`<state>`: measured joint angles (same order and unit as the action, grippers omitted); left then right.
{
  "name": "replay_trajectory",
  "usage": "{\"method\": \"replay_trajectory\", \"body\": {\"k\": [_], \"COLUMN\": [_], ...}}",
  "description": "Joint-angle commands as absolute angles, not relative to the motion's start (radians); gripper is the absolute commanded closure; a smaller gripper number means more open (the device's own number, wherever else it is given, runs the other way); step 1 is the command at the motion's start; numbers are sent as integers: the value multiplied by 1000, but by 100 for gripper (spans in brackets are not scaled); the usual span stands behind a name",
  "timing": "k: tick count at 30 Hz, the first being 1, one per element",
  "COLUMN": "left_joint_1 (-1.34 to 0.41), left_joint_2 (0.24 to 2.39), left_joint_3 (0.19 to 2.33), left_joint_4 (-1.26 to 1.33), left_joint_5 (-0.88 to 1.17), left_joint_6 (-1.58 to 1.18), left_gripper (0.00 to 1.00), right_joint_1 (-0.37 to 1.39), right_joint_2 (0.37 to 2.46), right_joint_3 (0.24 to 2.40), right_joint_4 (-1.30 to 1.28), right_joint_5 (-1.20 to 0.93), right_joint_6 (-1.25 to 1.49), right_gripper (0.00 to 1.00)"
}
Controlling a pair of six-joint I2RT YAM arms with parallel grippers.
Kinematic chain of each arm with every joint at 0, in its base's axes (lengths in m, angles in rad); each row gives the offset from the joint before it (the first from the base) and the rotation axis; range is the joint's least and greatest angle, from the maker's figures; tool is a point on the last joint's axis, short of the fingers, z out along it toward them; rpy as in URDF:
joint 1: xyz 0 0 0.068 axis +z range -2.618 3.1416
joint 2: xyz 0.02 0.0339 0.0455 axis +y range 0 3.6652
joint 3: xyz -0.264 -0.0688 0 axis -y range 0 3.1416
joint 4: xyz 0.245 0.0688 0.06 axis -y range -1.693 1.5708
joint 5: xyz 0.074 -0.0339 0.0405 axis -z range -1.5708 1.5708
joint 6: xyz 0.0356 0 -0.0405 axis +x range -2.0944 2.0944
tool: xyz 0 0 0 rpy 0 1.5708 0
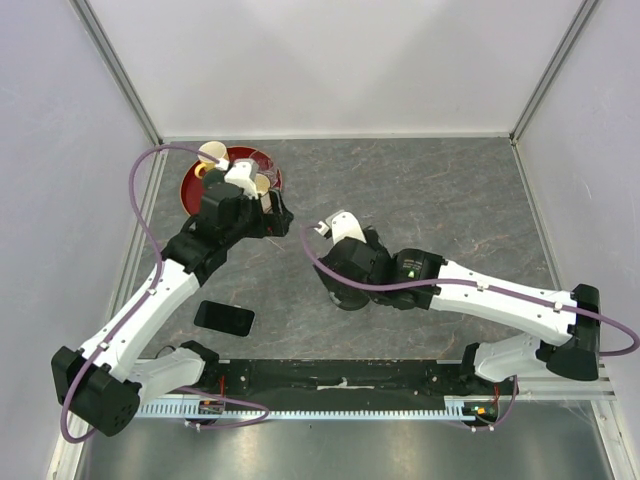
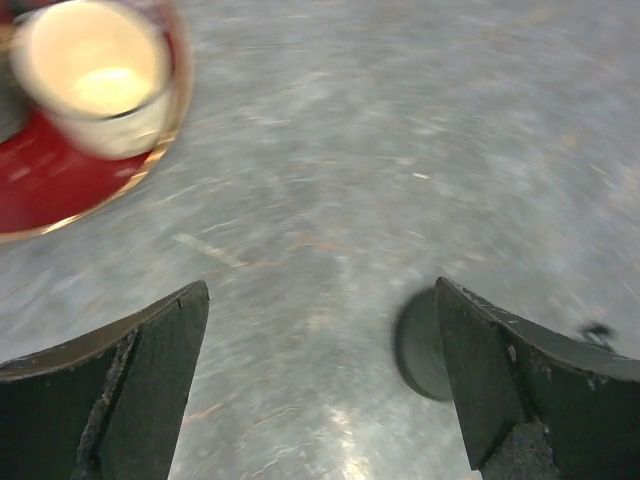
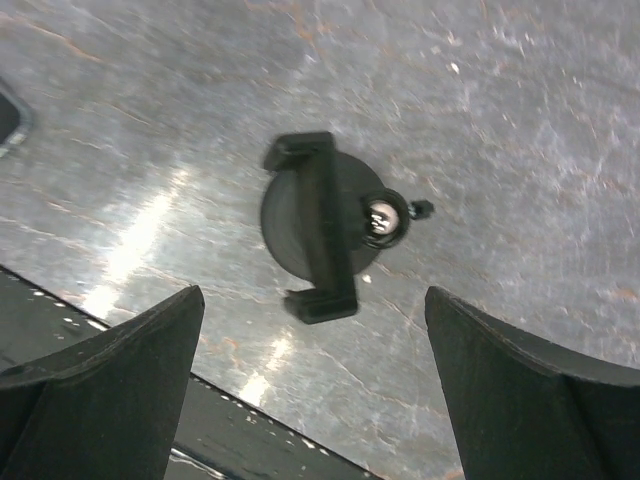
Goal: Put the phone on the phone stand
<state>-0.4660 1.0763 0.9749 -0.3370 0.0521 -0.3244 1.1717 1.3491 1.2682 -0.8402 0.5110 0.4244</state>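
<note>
The right arm [image 1: 430, 275] hides most of the phone stand [image 1: 342, 300] from above. Blur smears the left wrist view's cropped red plate [image 2: 40, 190]; the right wrist view catches only a corner of the phone [image 3: 6, 115]

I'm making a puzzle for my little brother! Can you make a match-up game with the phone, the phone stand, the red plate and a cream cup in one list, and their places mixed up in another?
Things
1. phone
2. phone stand
3. red plate
4. cream cup

Places
A. standing on the red plate
B. right under the open right end effector
C. lying flat on the table beside the left arm
D. in the table's far left corner area

Pairs: 1-C, 2-B, 3-D, 4-A
</note>
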Motion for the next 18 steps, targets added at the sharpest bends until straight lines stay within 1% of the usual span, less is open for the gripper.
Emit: {"method": "replay_trajectory", "body": {"k": [1,2,4,5,7,9,10,11,12,14,18], "left_joint_1": [-460,-459,-442,-419,-388,-329,-302,-267,-189,-112,-107], "left_joint_2": [1088,1086,1059,1043,999,974,962,953,957,1012,1097], "left_joint_3": [1034,1045,1052,1048,1013,982,939,915,891,842,865], "left_joint_4": [-527,-660,-773,-889,-972,-1049,-1060,-1063,-1055,-1061,-1143], "left_joint_5": [-509,-590,-603,-568,-517,-415,-369,-256,-197,-111,-186], "left_joint_6": [-520,-623,-724,-824,-906,-982,-1000,-1009,-1006,-1003,-1074], "left_gripper": [0,0,0,0,0,0,0,0,0,0,0], "right_joint_1": [1224,1238,1244,1246,1247,1247,1247,1247,1249,1246,1247], "right_joint_2": [1324,1325,1316,1309,1278,1241,1227,1215,1188,1155,1042], "right_joint_3": [1342,1347,1345,1335,1312,1269,1255,1229,1214,1168,1083], "right_joint_4": [-752,-735,-726,-712,-692,-657,-644,-629,-620,-600,-565], "right_joint_5": [583,591,597,601,604,603,600,598,588,578,566], "right_joint_6": [391,387,371,367,348,336,325,321,315,304,298], "right_gripper": [2,2,2,2,2,2,2,2,2,2,2]}}
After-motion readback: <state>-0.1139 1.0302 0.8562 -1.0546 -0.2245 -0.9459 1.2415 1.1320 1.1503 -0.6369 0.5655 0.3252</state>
